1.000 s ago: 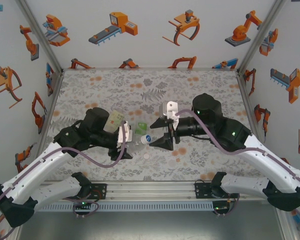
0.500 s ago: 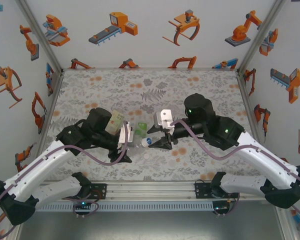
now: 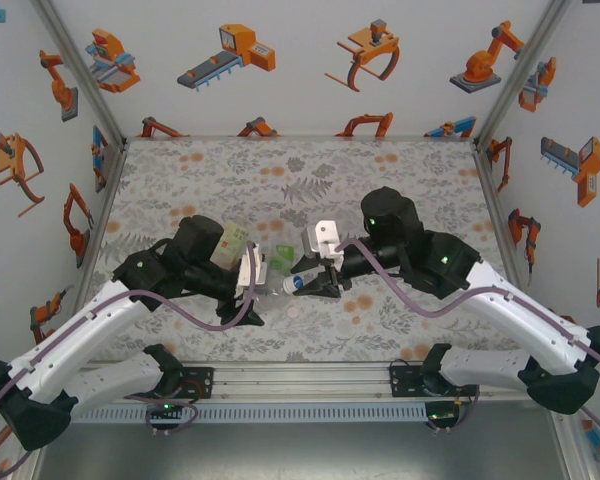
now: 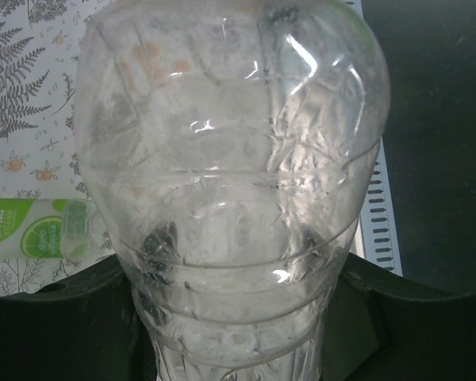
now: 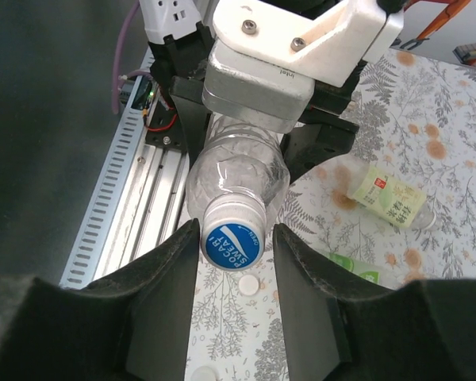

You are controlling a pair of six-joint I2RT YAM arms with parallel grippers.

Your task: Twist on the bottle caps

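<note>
The table point(image 3: 400, 180) carries a leaf print, and both arms meet over its near middle. The left gripper point(image 3: 258, 285) is clamped on the body of a clear bottle point(image 5: 238, 175), holding it on its side off the table with the neck pointing toward 3 o'clock in the top view. The right gripper point(image 5: 236, 235) comes in from 3 o'clock. Its jaws are apart and straddle the blue cap point(image 5: 232, 244) that sits on that neck, with a sliver of gap showing on one side.

The bottle looks empty and thin-walled, so I judge it light, easily crushed and rather slick. It is best held on the ribbed shoulder, where the plastic is stiffest, with just enough squeeze to stop it spinning. The cap is small and hard, so the jaws should pinch squarely across its rim.

A green-label bottle point(image 3: 280, 258) lies at 12 o'clock of the held one, and a pale-label bottle point(image 5: 389, 197) lies beyond it. A flat white spot shows on the table at 6 o'clock of the blue cap.
</note>
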